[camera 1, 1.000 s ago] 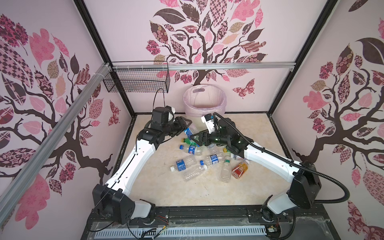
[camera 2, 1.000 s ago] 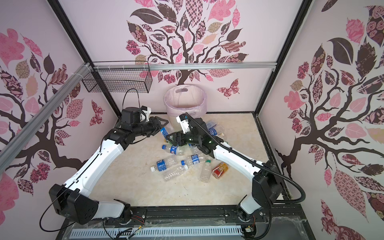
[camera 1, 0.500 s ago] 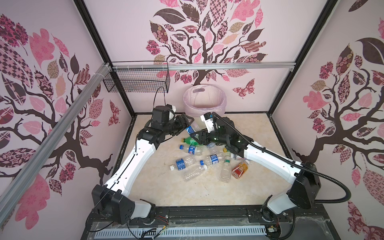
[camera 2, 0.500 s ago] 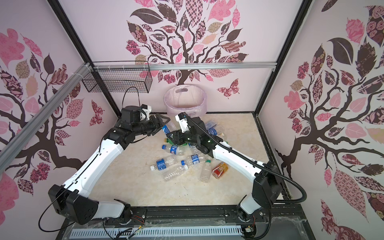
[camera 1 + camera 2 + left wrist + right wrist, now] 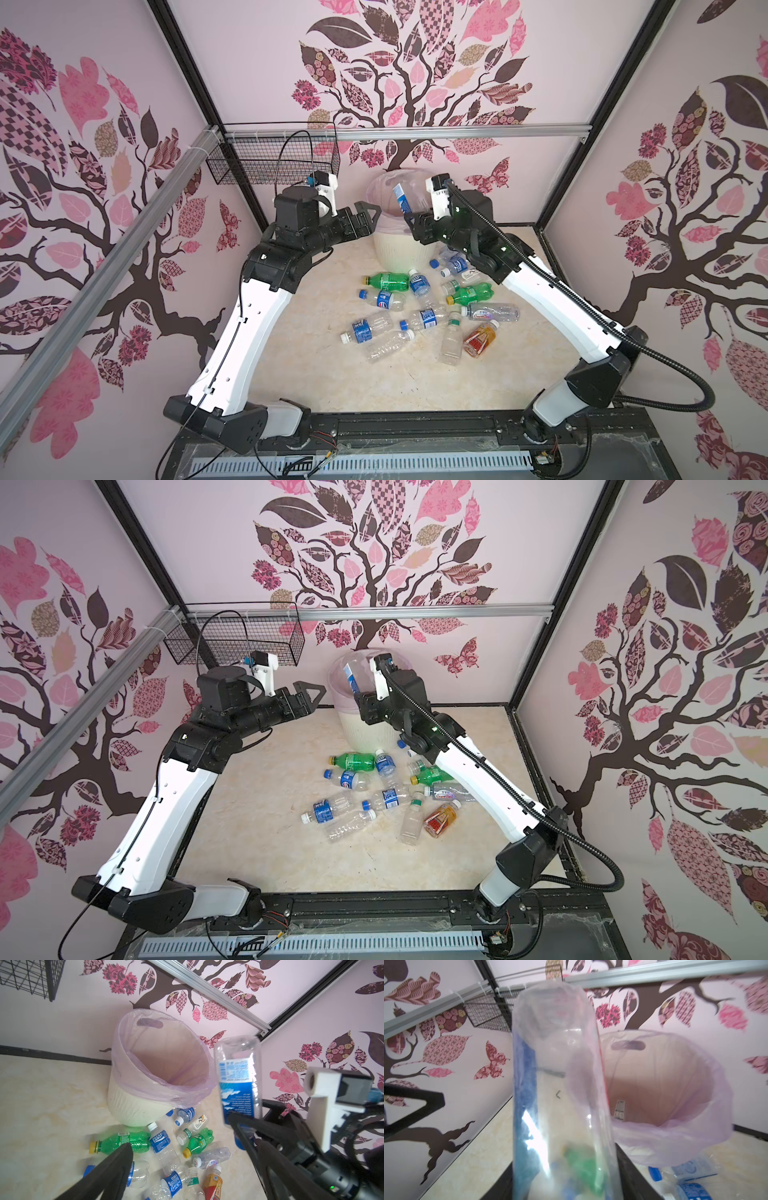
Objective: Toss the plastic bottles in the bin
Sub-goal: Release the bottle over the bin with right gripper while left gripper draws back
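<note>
Clamping a clear blue-labelled plastic bottle [image 5: 400, 198] base-up in right gripper [image 5: 413, 222] fingers beside the round cream ribbed pink-lined bin [image 5: 395, 253], held left gripper [image 5: 370, 220] fingers apart, empty.

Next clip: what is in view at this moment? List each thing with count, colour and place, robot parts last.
bin: one, cream-white, lined pale pink, middle of the back wall.
held bottle: one, clear with a blue label, cap end down in the right gripper, beside the bin's rim.
loose bottles: roughly a dozen (overlaps hide the exact count), mostly clear with blue labels, two green, one orange-red, lying on the floor in front of the bin.
wire basket: one, black, high at the back left.
floor: one, beige, marbled.
left gripper: black, open, empty, left of the bin.
right gripper: black, shut on the held bottle.
</note>
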You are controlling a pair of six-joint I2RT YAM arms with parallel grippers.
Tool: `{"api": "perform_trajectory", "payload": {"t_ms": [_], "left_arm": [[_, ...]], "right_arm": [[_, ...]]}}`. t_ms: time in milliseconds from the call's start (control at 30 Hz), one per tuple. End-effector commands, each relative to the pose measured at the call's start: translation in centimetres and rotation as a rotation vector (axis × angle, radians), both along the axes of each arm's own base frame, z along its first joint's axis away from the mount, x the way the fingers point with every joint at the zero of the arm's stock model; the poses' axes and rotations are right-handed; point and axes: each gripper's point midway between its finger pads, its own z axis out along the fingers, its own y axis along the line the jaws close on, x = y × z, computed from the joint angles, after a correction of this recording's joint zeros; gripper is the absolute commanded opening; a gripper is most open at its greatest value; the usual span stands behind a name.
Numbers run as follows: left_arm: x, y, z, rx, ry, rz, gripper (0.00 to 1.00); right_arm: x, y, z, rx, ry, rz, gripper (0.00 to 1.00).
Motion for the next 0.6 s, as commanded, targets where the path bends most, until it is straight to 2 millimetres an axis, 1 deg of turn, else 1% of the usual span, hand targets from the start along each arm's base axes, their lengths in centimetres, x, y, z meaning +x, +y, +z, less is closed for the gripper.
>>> {"api": "perform_trajectory", "payload": {"t_ms": [0, 100, 133, 167, 200, 233, 300, 367, 433, 467, 500, 567], "left_arm": [[-0.4, 1.1, 2.8, 0.083, -0.135, 0.026, 0.97], [-0.2, 1.7, 4.1, 0.124, -0.205, 0.054, 0.97], [-0.2, 1.8, 4.3, 0.128, -0.219, 0.062, 0.97], [-0.2, 2.0, 4.7, 0.126, -0.234, 0.065, 0.97], [-0.2, 2.0, 4.8, 0.114, -0.242, 0.063, 0.97], [-0.2, 1.9, 4.7, 0.104, -0.253, 0.060, 0.97], [-0.1, 1.8, 4.4, 0.064, -0.265, 0.061, 0.97], [0.1, 2.0, 3.9, 0.030, -0.268, 0.072, 0.97], [0.2, 2.2, 3.7, 0.009, -0.276, 0.081, 0.97], [0.5, 2.6, 3.4, 0.002, -0.266, 0.104, 0.97], [0.7, 3.0, 3.1, 0.001, -0.254, 0.122, 0.97], [1.1, 3.5, 2.4, 0.010, -0.221, 0.130, 0.97]], "right_arm": [[-0.1, -3.7, 6.6, -0.024, -0.169, -0.143, 0.47], [-1.9, -6.0, 12.5, 0.047, -0.321, -0.195, 0.49], [-2.5, -6.7, 14.0, 0.067, -0.360, -0.213, 0.50], [-3.2, -7.6, 15.7, 0.092, -0.401, -0.231, 0.52], [-3.8, -8.3, 17.0, 0.116, -0.438, -0.249, 0.54], [-4.3, -8.8, 17.9, 0.133, -0.465, -0.259, 0.54], [-4.8, -9.1, 19.1, 0.152, -0.506, -0.259, 0.55], [-4.2, -8.9, 19.0, 0.149, -0.517, -0.269, 0.55], [-2.6, -7.6, 17.5, 0.117, -0.504, -0.266, 0.55], [-1.3, -6.7, 16.1, 0.093, -0.482, -0.257, 0.55], [0.4, -5.5, 14.4, 0.067, -0.449, -0.246, 0.55], [4.0, -3.9, 10.6, 0.028, -0.362, -0.239, 0.57]]}}
